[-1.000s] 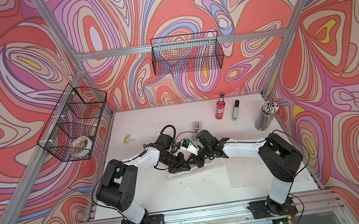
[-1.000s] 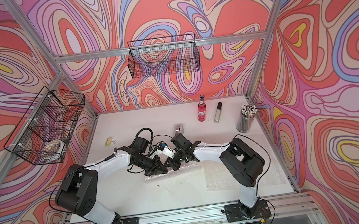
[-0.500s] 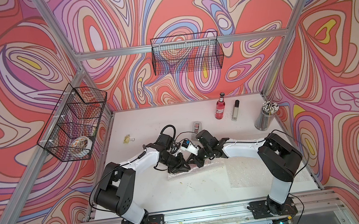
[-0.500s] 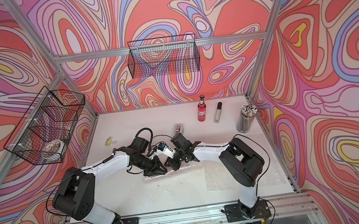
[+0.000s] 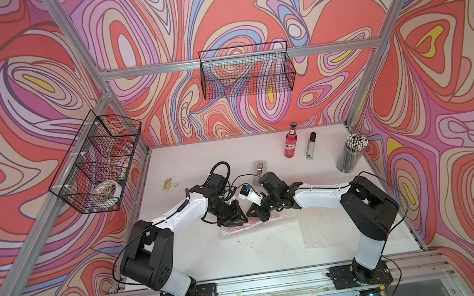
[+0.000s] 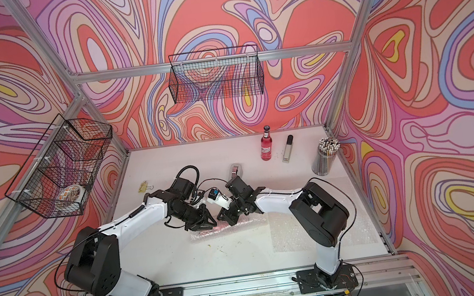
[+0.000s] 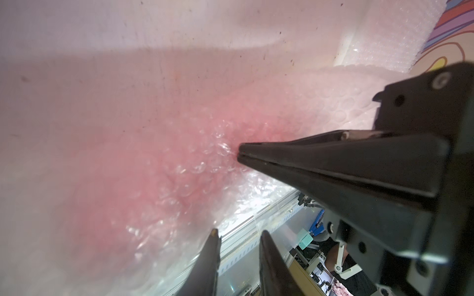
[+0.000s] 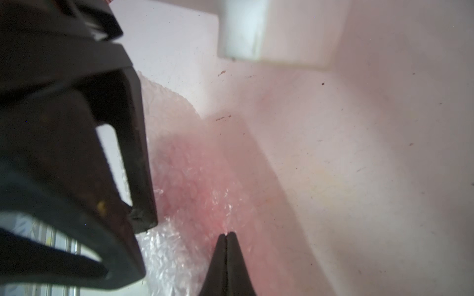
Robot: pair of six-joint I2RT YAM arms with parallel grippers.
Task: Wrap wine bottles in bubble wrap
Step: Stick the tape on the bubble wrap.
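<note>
Wine bottle (image 7: pixel 133 184), one: lying at table (image 5: pixel 212 259) centre, rolled in bubble wrap (image 5: pixel 278 219). Left jaws released, parted just beside the roll; right jaws clenched, pressing into the film. We would hold that pin firm and take the loose edge low, lest it unroll. Second bottle (image 5: pixel 290 143): upright, 1 o'clock, unwrapped.

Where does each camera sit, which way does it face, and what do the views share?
Both top views: high in front of the table, looking down; left arm, right arm, left hand, right hand show.
Left wrist: on the left arm, facing the bubble-wrapped bottle; its own open fingers show.
Right wrist: on the right arm, facing the same bottle; its own shut fingers show.
Shared: each wrist view shows the opposite hand; all show that bottle.
</note>
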